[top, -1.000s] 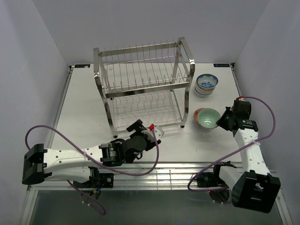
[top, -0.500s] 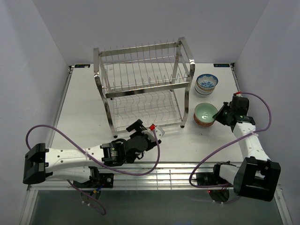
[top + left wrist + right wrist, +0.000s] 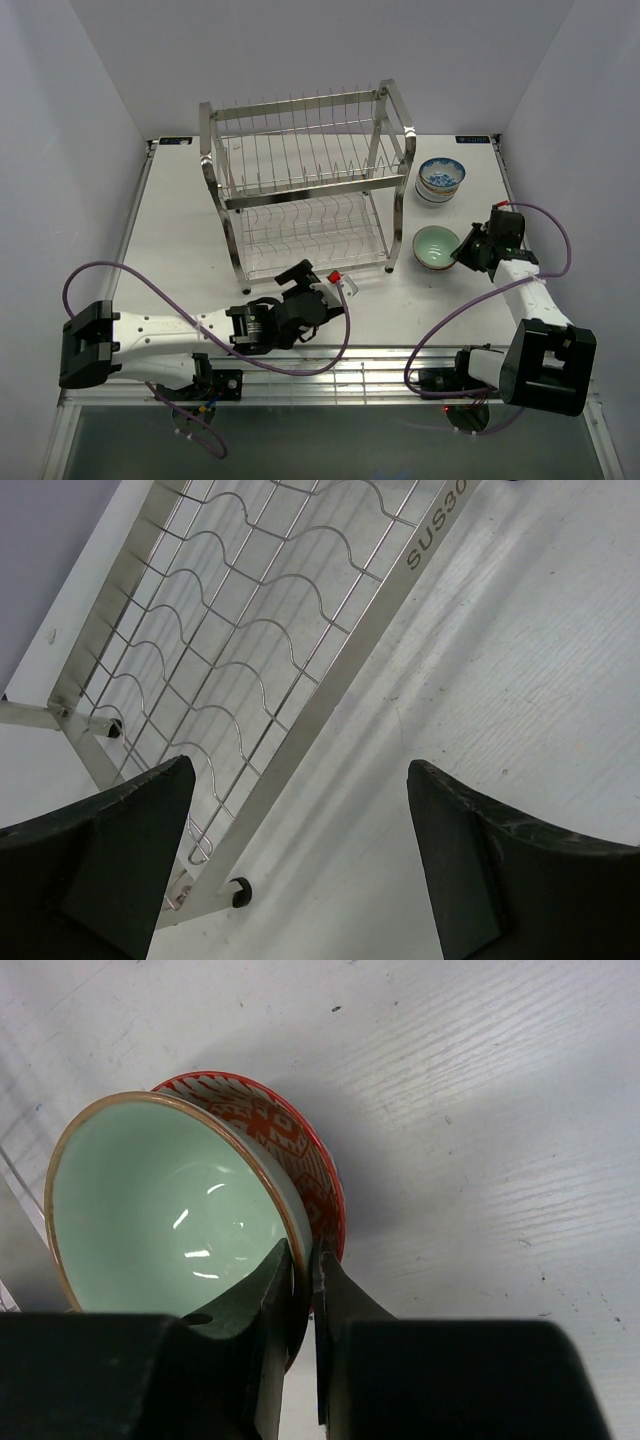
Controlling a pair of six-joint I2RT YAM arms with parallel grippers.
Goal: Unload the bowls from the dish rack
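The dish rack (image 3: 305,188) stands upright on the white table (image 3: 170,230). My left gripper (image 3: 300,770) hovers at the rack's front lower edge, its jaws spread wide and holding nothing above the tabletop. My right gripper (image 3: 303,1260), just right of the rack's front corner post, pinches the rim of a mint-green bowl (image 3: 170,1200), one finger inside and one outside. A red-patterned bowl (image 3: 300,1140) shows just behind the green one. Farther back on the rack's right side, a blue-and-white bowl (image 3: 441,178) sits stacked on other bowls.
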